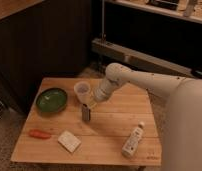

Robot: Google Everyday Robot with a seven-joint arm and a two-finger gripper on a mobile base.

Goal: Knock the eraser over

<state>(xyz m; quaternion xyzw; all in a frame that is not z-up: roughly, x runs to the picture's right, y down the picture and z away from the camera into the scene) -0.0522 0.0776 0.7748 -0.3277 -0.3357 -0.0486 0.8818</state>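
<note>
The eraser [86, 113] is a small dark grey-black block standing upright on the wooden table [114, 131], just in front of a clear plastic cup [82, 92]. My white arm reaches in from the right. My gripper [91, 104] hangs above and to the right of the eraser's top, beside the cup. Contact with the eraser cannot be told.
A green bowl [51, 99] sits at the table's back left. A flat cream-white block [69, 141] and an orange carrot-like item [39, 134] lie at the front left. A white bottle [133, 140] lies at the front right. Dark cabinets stand behind.
</note>
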